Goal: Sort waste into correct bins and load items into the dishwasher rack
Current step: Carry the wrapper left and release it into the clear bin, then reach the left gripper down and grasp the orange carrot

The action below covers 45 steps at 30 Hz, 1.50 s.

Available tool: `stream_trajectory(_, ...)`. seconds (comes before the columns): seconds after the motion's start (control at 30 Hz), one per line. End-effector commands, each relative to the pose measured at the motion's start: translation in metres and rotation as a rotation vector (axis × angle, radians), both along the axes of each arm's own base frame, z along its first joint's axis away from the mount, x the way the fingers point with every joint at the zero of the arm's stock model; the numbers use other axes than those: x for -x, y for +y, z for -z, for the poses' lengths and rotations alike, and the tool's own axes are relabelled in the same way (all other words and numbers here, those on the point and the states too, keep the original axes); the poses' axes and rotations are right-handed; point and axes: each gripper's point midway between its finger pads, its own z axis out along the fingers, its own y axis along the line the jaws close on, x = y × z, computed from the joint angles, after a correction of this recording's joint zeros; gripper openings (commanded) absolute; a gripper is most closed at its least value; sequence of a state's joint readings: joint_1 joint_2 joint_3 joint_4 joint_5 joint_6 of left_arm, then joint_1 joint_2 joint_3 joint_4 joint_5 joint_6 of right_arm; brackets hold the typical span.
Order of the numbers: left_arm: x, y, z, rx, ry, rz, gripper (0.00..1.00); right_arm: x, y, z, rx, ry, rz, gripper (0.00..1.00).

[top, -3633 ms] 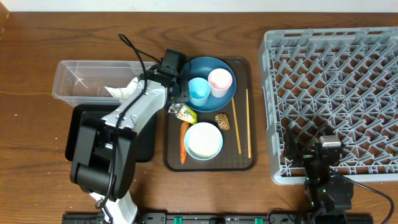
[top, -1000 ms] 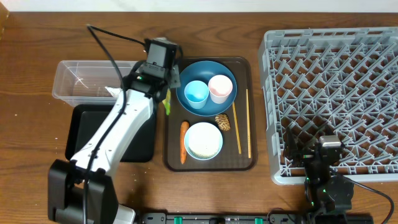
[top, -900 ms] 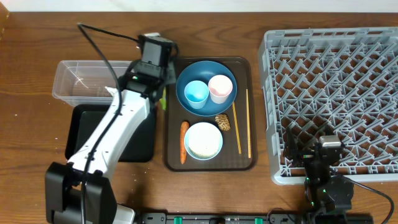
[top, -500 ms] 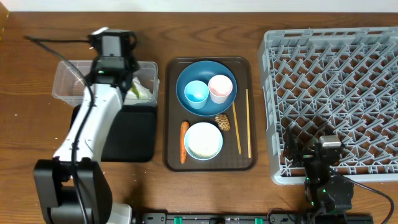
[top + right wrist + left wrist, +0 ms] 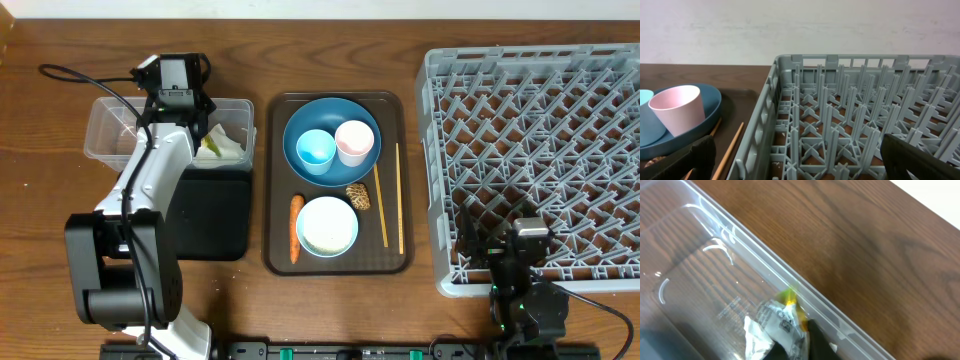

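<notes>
Left jaws: Only the dark tips of my left gripper point(image 5: 797, 349) show, low in the left wrist view. They are nearly closed, but I cannot tell if they pinch anything.
Wrapper: The crumpled silver and yellow wrapper point(image 5: 782, 325) is right at those tips, up against one finger point(image 5: 821, 342). It is inside the clear tub point(image 5: 110, 120), close to one long wall.
Clear tub: It sits on the table to the left of the brown tray point(image 5: 390, 260), next to the tray's far end.
White paper: The white paper point(image 5: 230, 145) is in the tub too, at the end nearest the brown tray, just beside the wrapper.
Black tray: The black tray point(image 5: 225, 215) lies to the left of the brown tray, next to its near end.
Right jaws: My right gripper point(image 5: 805, 165) is wide open with nothing in it. It is to the right of the brown tray, well apart from the wrapper.
Rack: The big grey rack point(image 5: 540, 150) stands to the right of the brown tray.
On the brown tray: The blue plate point(image 5: 330, 105) is at the far end, with the blue cup point(image 5: 318, 148) and the pink cup point(image 5: 353, 137) on it. The bowl point(image 5: 327, 226) is at the near end. The carrot point(image 5: 296, 228) lies along the left side. The brown lump point(image 5: 357, 195) is between plate and bowl. The chopsticks point(image 5: 380, 205) lie along the right side.
</notes>
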State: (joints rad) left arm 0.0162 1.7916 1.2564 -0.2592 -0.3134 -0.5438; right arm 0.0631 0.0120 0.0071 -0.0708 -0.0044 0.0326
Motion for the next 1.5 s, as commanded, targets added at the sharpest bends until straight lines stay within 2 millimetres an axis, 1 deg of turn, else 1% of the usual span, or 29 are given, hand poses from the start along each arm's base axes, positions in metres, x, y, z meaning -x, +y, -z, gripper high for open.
stream_trajectory(0.0,-0.002,0.003,-0.002,-0.002,-0.015,-0.022,0.37,0.000,-0.007,0.001,0.012,0.000,0.026,0.99)
stream_trajectory(0.07,-0.002,0.003,-0.003,-0.002,-0.018,-0.021,0.41,0.000,-0.007,0.001,0.012,0.000,0.026,0.99)
stream_trajectory(0.13,-0.002,0.003,-0.005,-0.007,-0.020,-0.015,0.55,0.000,-0.007,0.001,0.012,0.001,0.026,0.99)
stream_trajectory(0.17,-0.002,0.003,-0.007,-0.010,-0.023,-0.012,0.57,0.000,-0.007,0.001,0.012,0.000,0.026,0.99)
stream_trajectory(0.3,0.000,0.001,-0.022,-0.044,-0.027,0.036,0.57,0.000,-0.007,0.001,0.012,0.000,0.025,0.99)
stream_trajectory(0.4,0.007,-0.005,-0.044,-0.087,-0.029,0.097,0.57,0.000,-0.007,0.001,0.012,0.000,0.026,0.99)
stream_trajectory(0.5,0.020,-0.019,-0.069,-0.110,-0.036,0.152,0.57,0.000,-0.007,0.001,0.012,0.000,0.026,0.99)
stream_trajectory(0.57,0.031,-0.036,-0.081,-0.115,-0.026,0.231,0.57,0.000,-0.007,0.001,0.012,0.000,0.026,0.99)
stream_trajectory(0.67,0.048,-0.071,-0.089,-0.067,-0.004,0.363,0.57,0.000,-0.007,0.001,0.012,0.000,0.026,0.99)
stream_trajectory(0.7,0.054,-0.085,-0.088,-0.041,0.010,0.408,0.57,0.000,-0.007,0.001,0.012,0.000,0.026,0.99)
stream_trajectory(0.77,0.066,-0.106,-0.081,-0.008,0.055,0.474,0.56,0.000,-0.007,0.001,0.012,0.001,0.026,0.99)
stream_trajectory(0.83,0.083,-0.123,-0.068,0.010,0.137,0.527,0.56,0.000,-0.007,0.001,0.012,0.000,0.026,0.99)
stream_trajectory(0.9,0.103,-0.133,-0.052,0.011,0.239,0.563,0.56,0.000,-0.007,0.001,0.012,0.001,0.026,0.99)
stream_trajectory(1.0,0.127,-0.141,-0.034,0.009,0.370,0.597,0.56,0.000,-0.007,0.001,0.012,0.001,0.026,0.99)
stream_trajectory(1.1,0.143,-0.145,-0.022,0.006,0.459,0.614,0.56,0.000,-0.007,0.001,0.012,0.000,0.026,0.99)
stream_trajectory(1.2,0.154,-0.149,-0.013,0.009,0.521,0.632,0.47,0.000,-0.007,0.001,0.012,0.000,0.026,0.99)
stream_trajectory(1.37,0.168,-0.167,0.011,0.094,0.596,0.687,0.47,0.000,-0.007,0.001,0.012,0.001,0.026,0.99)
stream_trajectory(1.47,0.177,-0.170,0.032,0.097,0.651,0.698,0.47,0.000,-0.007,0.001,0.012,0.001,0.026,0.99)
